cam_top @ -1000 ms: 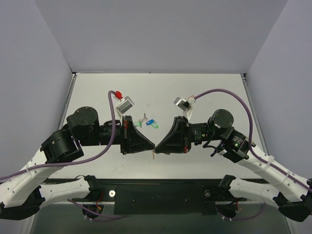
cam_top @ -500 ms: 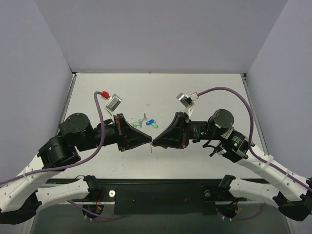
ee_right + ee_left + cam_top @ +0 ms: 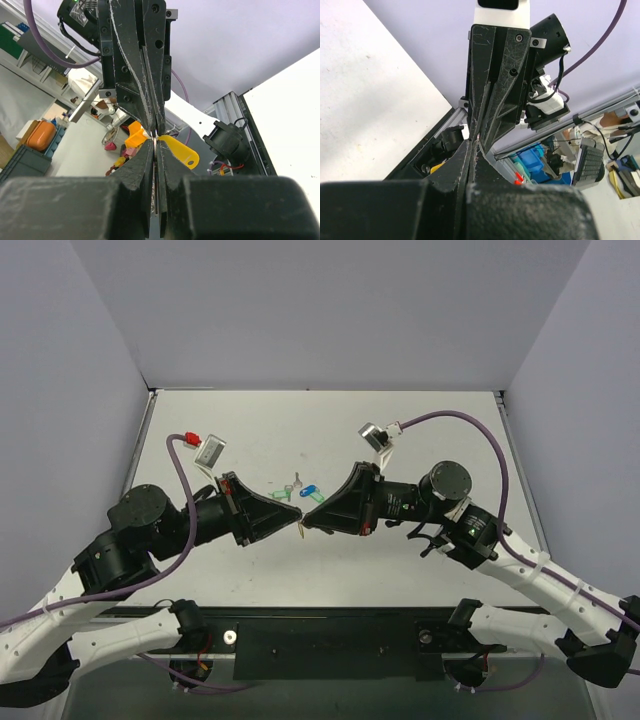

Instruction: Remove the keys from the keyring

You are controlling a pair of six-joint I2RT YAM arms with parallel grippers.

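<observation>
My two grippers meet tip to tip above the table's middle. The left gripper (image 3: 296,517) (image 3: 473,142) is shut, with a thin curved wire of the keyring (image 3: 480,145) showing at its tips. Edge-on between the shut jaws of the right gripper (image 3: 309,522) (image 3: 155,139) lies a thin silver key (image 3: 156,172). The keyring's yellow tag (image 3: 181,152) hangs from the point where the tips meet and shows as a small yellow speck (image 3: 300,534) in the top view. The ring itself is mostly hidden by the fingers.
A green key tag (image 3: 281,495) and a blue key tag (image 3: 312,494) lie on the white table (image 3: 440,420) just behind the grippers, with a small metal key (image 3: 296,481) beside them. Grey walls close in the left, right and back edges.
Both grippers, still tip to tip, have moved away from the near edge and slightly left, carrying the yellow tag. The left arm's wrist has swung further left.
</observation>
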